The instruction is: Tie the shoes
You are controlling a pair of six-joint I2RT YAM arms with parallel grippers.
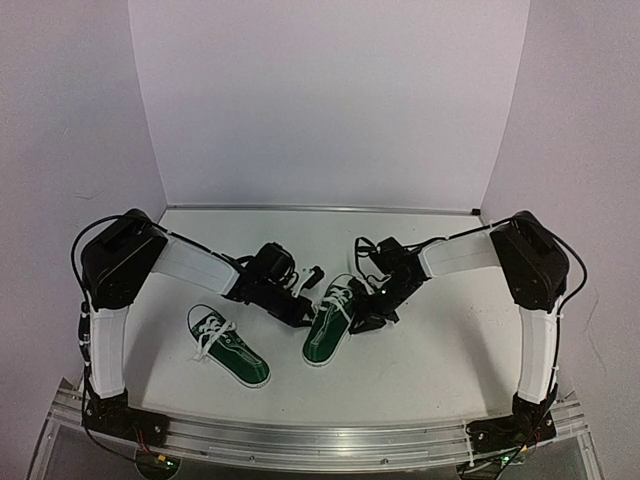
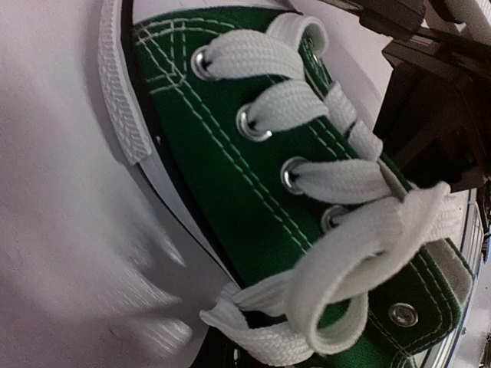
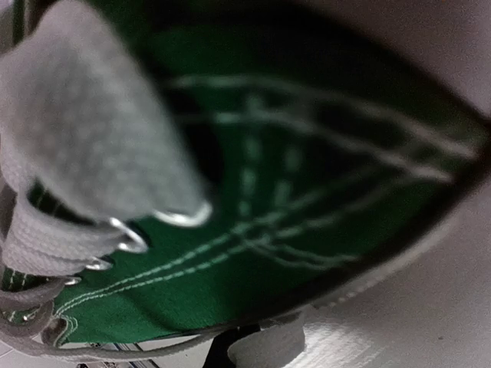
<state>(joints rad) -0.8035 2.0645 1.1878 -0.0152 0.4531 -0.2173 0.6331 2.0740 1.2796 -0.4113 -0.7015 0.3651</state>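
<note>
Two green shoes (image 1: pixel 333 320) lie on the table (image 1: pixel 440 340). The left gripper (image 1: pixel 305 308) and right gripper (image 1: pixel 356 320) flank the right-hand shoe, jaws shut; any hold on lace is hidden. The laces (image 2: pixel 345 253) look soft and limp: pinch near the ends.

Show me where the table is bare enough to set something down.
Bare: the back strip of table along the rear wall, and the near-right patch between the middle shoe and the right arm. Crowded: the centre, where left gripper and right gripper flank that shoe, with the other shoe lying left.
</note>
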